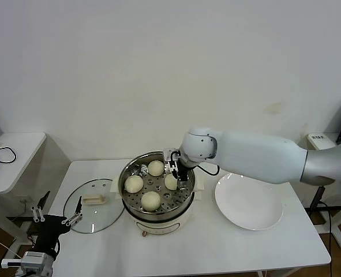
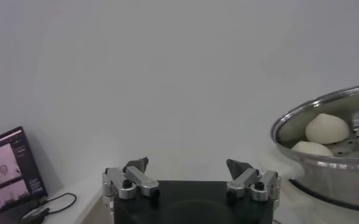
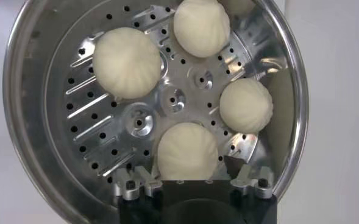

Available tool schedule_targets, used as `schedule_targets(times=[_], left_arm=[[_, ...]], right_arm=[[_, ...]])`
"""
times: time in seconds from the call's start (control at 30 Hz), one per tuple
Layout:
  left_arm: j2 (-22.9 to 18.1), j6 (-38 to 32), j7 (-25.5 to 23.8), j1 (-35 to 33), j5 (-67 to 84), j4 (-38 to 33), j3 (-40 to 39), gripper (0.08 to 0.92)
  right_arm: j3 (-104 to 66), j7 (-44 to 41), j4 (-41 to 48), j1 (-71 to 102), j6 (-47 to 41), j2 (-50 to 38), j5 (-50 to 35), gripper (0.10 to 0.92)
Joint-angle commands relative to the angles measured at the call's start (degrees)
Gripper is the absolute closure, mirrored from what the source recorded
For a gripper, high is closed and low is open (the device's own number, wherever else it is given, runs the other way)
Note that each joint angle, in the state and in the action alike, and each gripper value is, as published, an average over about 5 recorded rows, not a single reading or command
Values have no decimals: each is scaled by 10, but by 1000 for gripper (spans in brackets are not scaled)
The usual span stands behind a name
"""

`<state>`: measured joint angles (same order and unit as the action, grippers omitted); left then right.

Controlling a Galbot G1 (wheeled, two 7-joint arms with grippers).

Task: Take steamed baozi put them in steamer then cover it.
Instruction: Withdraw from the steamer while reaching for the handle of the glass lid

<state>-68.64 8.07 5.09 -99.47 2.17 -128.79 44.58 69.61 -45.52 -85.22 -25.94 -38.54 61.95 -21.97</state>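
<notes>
Steel steamer [image 1: 157, 193] in mid-surface holds all four baozi [image 3: 187, 151] on its perforated tray, spaced apart so steam can reach each. Right hand [image 3: 188, 178] reaches down inside, fingers spread on either side of the nearest bun, released. Left hand [image 2: 190, 176], open, waits low beside the cover [image 1: 93, 205], lying flat beside the pot.

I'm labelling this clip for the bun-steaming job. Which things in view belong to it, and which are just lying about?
Part of the job:
- four baozi, all in the steamer
- steamer
- glass cover, flat on the table
- right gripper, open above one bun

Just lying about:
- white plate
- left gripper, parked off the table's corner
- laptop
</notes>
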Motion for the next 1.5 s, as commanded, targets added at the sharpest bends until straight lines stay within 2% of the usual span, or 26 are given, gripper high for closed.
schedule_targets(times=[0.03, 0.17, 0.33, 0.43, 0.57, 0.7, 0.87, 1.03, 1.2, 1.5], left_arm=[[-1, 0, 0, 3, 0, -1, -2, 177], [-1, 0, 1, 6, 0, 0, -4, 177], [0, -2, 3, 7, 1, 4, -4, 177], [-1, -3, 5, 9, 2, 8, -4, 177], [-2, -6, 9, 13, 2, 15, -7, 177], [-6, -16, 13, 16, 3, 22, -11, 177], [-6, -24, 15, 16, 2, 34, -17, 177], [3, -36, 23, 19, -36, 67, -15, 177], [17, -73, 31, 21, -225, 136, -5, 177], [61, -129, 59, -35, -562, 224, 29, 177]], right_arm=[[-61, 27, -52, -13, -3, -64, -35, 205], [-116, 118, -99, 12, 0, -117, -81, 203], [-224, 294, -174, 117, 52, -201, -138, 203], [-343, 377, -210, 253, 116, -248, -122, 203], [-548, 432, -249, 478, 198, -268, -72, 202], [-774, 437, -266, 707, 276, -211, -5, 203], [-994, 402, -261, 892, 394, -62, 95, 203], [-1154, 345, -288, 1006, 439, 89, 94, 203], [-1215, 327, -328, 1127, 441, 172, 63, 203], [-1278, 349, -354, 1189, 418, 197, 60, 203]])
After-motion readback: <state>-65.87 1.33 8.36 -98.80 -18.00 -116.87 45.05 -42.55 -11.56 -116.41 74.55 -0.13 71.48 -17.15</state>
